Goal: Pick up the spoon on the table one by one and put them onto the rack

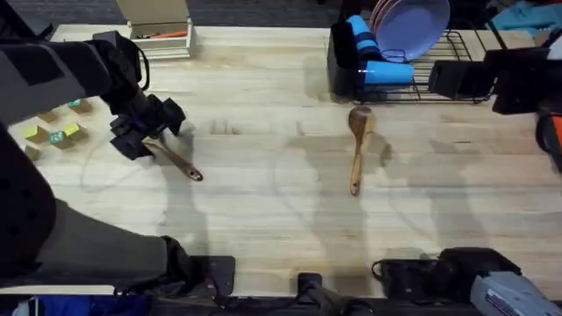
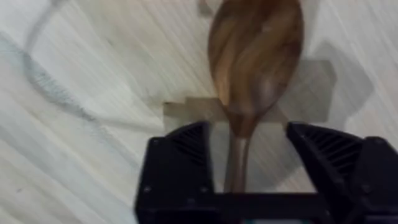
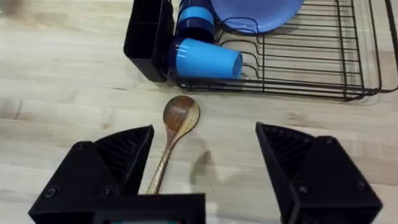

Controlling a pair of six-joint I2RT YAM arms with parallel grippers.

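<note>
Two brown wooden spoons lie on the pale-wood table [image 1: 263,211]. My left gripper [image 1: 145,136] is down over the left spoon [image 1: 180,164], whose handle sticks out toward the table's middle. In the left wrist view its black fingers [image 2: 180,162] stand open on either side of the neck of that spoon [image 2: 255,56], not touching it. The second spoon [image 1: 357,145] [image 3: 179,116] lies just in front of the black wire rack [image 1: 457,48] [image 3: 311,68] and its black caddy [image 1: 344,57] [image 3: 148,34]. My right gripper [image 1: 457,81] [image 3: 205,140] hovers open near the rack.
The rack holds a purple plate [image 1: 411,25] and blue cups [image 1: 382,70] [image 3: 205,59]. Small coloured blocks [image 1: 57,133] lie at the left edge. A tan wooden holder [image 1: 160,35] stands at the back left. The table between the spoons is bare.
</note>
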